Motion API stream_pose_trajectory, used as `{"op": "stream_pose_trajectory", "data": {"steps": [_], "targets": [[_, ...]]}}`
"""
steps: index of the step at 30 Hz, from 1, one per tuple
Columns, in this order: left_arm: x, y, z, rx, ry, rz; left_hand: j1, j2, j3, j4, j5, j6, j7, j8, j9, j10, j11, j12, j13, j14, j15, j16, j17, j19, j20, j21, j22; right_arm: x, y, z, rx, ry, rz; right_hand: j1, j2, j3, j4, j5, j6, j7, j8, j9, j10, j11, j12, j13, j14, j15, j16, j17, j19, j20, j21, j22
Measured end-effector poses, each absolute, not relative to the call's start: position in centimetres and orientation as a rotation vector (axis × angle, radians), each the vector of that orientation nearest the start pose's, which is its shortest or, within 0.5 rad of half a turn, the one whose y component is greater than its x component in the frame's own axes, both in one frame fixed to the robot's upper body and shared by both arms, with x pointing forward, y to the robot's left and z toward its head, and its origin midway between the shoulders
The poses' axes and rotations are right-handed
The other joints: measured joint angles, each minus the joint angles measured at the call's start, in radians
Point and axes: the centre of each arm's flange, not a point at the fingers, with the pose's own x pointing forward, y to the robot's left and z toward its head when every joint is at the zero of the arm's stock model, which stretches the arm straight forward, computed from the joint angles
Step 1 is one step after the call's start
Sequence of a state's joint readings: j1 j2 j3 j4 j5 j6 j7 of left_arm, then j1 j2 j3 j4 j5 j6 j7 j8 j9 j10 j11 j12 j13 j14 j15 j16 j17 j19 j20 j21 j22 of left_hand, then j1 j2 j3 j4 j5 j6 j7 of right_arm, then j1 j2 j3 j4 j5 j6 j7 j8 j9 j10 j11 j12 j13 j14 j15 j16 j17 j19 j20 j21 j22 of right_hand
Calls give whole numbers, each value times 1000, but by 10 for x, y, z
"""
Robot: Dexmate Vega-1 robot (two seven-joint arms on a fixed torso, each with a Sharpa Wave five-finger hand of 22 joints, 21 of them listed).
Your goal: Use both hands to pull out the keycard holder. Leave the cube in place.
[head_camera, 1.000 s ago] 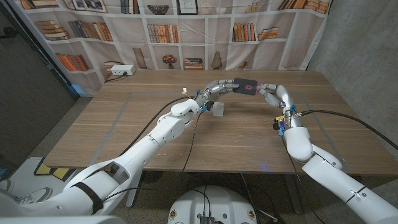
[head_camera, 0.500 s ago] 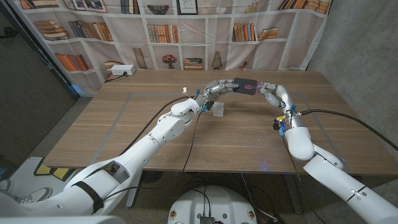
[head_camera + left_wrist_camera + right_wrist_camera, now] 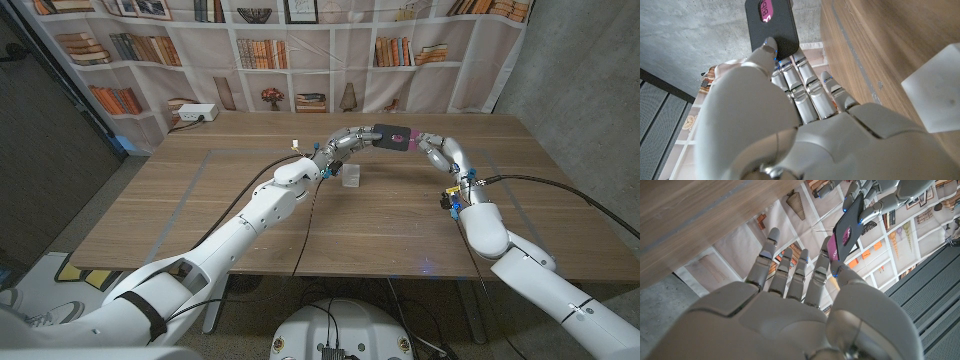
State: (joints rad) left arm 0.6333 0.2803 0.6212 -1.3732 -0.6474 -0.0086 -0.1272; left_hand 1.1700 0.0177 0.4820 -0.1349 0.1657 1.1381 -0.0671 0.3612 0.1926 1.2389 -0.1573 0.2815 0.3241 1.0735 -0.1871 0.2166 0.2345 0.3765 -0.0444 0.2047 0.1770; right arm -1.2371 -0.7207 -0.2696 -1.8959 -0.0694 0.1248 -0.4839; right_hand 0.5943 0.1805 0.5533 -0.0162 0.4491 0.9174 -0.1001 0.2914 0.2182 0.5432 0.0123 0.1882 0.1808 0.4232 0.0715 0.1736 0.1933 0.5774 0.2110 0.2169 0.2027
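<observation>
The black keycard holder (image 3: 393, 137) with a pink card (image 3: 401, 140) showing is held in the air between both hands, above the far middle of the wooden table (image 3: 200, 210), nearer the far edge than the near one. It is grasped by the left hand (image 3: 347, 141) at one end, thumb pressed on its face in the left wrist view (image 3: 771, 25). At the other end the right hand (image 3: 433, 150) is partly open, with the pink card end (image 3: 834, 247) at its thumb in the right wrist view. The clear cube (image 3: 351, 177) sits on the table just beneath and near the left hand, apart from both hands; in the left wrist view it appears beside that hand (image 3: 935, 95). Compared with the earlier frames, the holder has stayed at about the same height and shifted very slightly toward the robot's left, and the cube has not moved. It is judged that the pull is under way or barely begun: the pink card can be seen partly out of the holder. The cube condition is met so far.
</observation>
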Motion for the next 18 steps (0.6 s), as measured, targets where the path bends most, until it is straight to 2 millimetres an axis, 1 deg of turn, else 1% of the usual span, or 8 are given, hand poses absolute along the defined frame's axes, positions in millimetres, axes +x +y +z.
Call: {"op": "stream_pose_trajectory", "data": {"steps": [3, 4, 5, 10, 16, 17, 18], "targets": [[641, 54, 25, -24, -480, -674, 0, 0, 0, 0, 0, 0, 0, 0, 0, 0, 0, 1, 0, 0, 0, 0, 0, 0, 0, 0, 0, 519, -273, -38, -600, -818, -152, -6, -1, 5, 5, 8, 3, 3, 0, -5, 0, 0, 1, 0, 0, 0, 0, 0, 0, 0, 0, 0], [641, 54, 25, -25, -481, -673, 0, 0, 0, 0, 0, 0, 0, 0, 0, 0, 0, 2, 0, 0, 0, 0, 0, 0, 0, 0, 0, 518, -273, -38, -600, -818, -152, -6, -1, 6, 6, 8, 8, 8, -6, -5, 0, 0, 4, 0, 0, 0, 0, -1, 0, 0, 0, 0], [641, 54, 25, -25, -481, -673, 0, 0, 0, 0, 0, 0, 0, 2, 0, 0, 0, 2, 0, 0, 0, 0, 0, 0, 0, 0, 0, 518, -273, -38, -599, -818, -152, -10, -5, 7, 7, 8, 11, 11, -7, -5, 0, 0, 4, 0, 0, 0, 0, -2, -4, -4, 0, 0], [641, 56, 24, -28, -480, -670, 0, 0, 0, 0, -1, 0, 0, 6, 0, 0, 0, 2, 0, 0, 0, 0, 5, 0, 0, 0, 0, 518, -273, -39, -600, -808, -156, -15, 0, 10, 10, 17, 11, 11, -10, -9, 0, 0, 5, 0, 0, 0, 4, -3, -4, -4, 0, 0], [641, 57, 22, -30, -479, -668, 0, 0, 0, 0, -2, 0, 0, 6, 1, 0, 0, 2, 0, 0, 0, 0, 5, 0, 0, 0, 0, 517, -273, -40, -599, -802, -162, -19, -4, 12, 12, 18, 11, 11, -15, -13, 0, 0, 6, 0, 4, -4, 4, -3, -3, -4, 0, 0], [641, 58, 22, -31, -479, -668, 0, 0, 0, 0, -2, 0, 0, 6, 1, 0, 0, 2, 0, 0, 0, 0, 5, 0, 0, 0, 0, 517, -273, -40, -599, -801, -162, -20, -2, 15, 15, 23, 11, 11, -15, -14, 0, 0, 8, 0, 4, -4, 4, -3, -3, -4, 0, 0], [640, 58, 22, -31, -479, -668, 0, 0, 0, 0, -2, 0, 0, 6, 1, 0, 0, 2, 0, 0, 0, 0, 4, 0, 0, 0, 0, 517, -273, -40, -598, -800, -163, -22, -1, 17, 14, 25, 9, 13, -15, -14, 0, 0, 8, 0, 4, -4, 7, -3, -3, -4, 0, 0]]}}
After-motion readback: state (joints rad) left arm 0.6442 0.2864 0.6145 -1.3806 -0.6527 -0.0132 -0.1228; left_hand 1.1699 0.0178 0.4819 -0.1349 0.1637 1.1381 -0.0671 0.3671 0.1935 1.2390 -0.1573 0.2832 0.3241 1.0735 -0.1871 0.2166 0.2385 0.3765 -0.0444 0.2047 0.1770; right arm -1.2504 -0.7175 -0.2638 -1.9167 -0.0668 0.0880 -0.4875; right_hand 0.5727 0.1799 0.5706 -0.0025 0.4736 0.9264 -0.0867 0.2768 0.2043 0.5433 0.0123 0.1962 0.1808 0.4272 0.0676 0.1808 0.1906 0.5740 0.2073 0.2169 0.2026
